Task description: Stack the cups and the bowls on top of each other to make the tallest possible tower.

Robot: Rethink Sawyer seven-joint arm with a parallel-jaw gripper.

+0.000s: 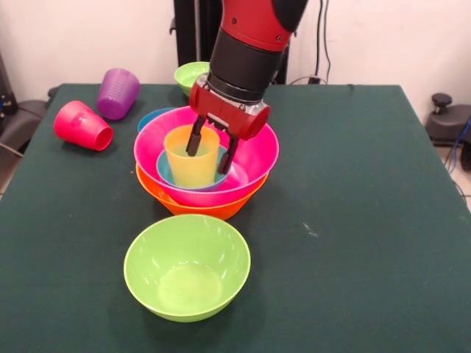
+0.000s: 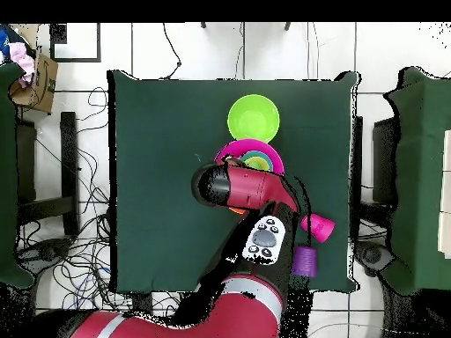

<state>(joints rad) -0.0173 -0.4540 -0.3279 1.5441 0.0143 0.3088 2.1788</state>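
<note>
Straddling yellow cup [image 1: 190, 158] rim, tool [image 1: 212, 147] hidden overhead.

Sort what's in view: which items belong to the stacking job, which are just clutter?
Job items:
- orange bowl, pink bowl nested in it
- blue bowl inside the pink one, yellow cup in that
- tool, one finger inside the yellow cup, one outside
- big green bowl, small green bowl
- second blue bowl
- red cup and purple cup, both tipped over

Clutter:
- cardboard box
- floor cables
</note>
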